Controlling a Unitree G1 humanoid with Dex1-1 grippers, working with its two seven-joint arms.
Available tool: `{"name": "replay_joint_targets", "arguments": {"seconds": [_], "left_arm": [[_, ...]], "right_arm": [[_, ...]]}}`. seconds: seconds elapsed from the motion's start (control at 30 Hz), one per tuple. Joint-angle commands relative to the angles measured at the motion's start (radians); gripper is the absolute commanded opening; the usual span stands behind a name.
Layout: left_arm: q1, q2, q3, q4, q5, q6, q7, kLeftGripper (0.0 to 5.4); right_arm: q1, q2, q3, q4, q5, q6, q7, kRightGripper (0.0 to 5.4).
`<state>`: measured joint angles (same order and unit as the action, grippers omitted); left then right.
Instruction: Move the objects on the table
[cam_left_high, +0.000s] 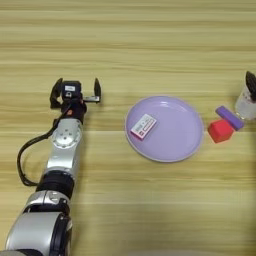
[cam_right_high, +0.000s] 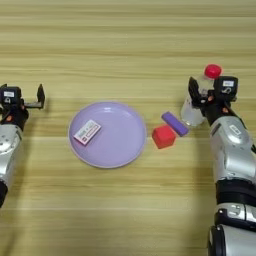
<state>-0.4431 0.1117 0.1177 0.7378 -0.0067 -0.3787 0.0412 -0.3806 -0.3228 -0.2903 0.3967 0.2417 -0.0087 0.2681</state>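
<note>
With the right gripper (cam_right_high: 206, 97) jaws closed on the clear bottle (cam_right_high: 197, 102), it could be tipped onto the purple block (cam_right_high: 175, 123); left gripper (cam_left_high: 75, 92) parked, jaws spread.

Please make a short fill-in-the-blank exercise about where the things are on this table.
1. The white-and-red card lies on the lilac ____.
2. The purple block lies between the red cube and the clear ____.
3. The right pincer is at the bottle, whose cap is ____.
4. The open left pincer is ____ of the plate.

Missing words: plate; bottle; red; left
</note>
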Motion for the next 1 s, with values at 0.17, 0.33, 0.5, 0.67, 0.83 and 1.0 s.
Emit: {"name": "replay_joint_targets", "arguments": {"seconds": [0.17,0.33,0.5,0.67,0.83,1.0], "left_arm": [[0.005,0.002,0.003,0.001,0.000,0.005,0.007,5.40],[0.002,0.002,0.002,0.004,0.001,0.005,0.008,5.40],[0.004,-0.001,0.000,0.000,0.002,0.008,0.009,5.40],[0.006,-0.002,0.000,-0.003,0.003,0.007,0.012,5.40],[0.005,-0.003,-0.001,-0.003,0.003,0.007,0.012,5.40],[0.004,-0.005,-0.002,0.000,0.003,0.006,0.014,5.40]], "right_arm": [[0.012,0.015,0.006,-0.017,0.014,0.024,0.004,3.02],[0.017,0.019,0.011,-0.079,0.006,0.018,-0.009,3.02],[0.009,0.015,0.030,-0.139,-0.019,0.020,-0.022,3.02],[0.034,0.030,0.055,-0.282,-0.012,0.060,-0.030,3.02],[0.058,0.039,0.076,-0.407,-0.013,0.098,-0.034,3.01],[0.061,0.056,0.109,-0.490,-0.013,0.134,-0.033,3.00]]}}
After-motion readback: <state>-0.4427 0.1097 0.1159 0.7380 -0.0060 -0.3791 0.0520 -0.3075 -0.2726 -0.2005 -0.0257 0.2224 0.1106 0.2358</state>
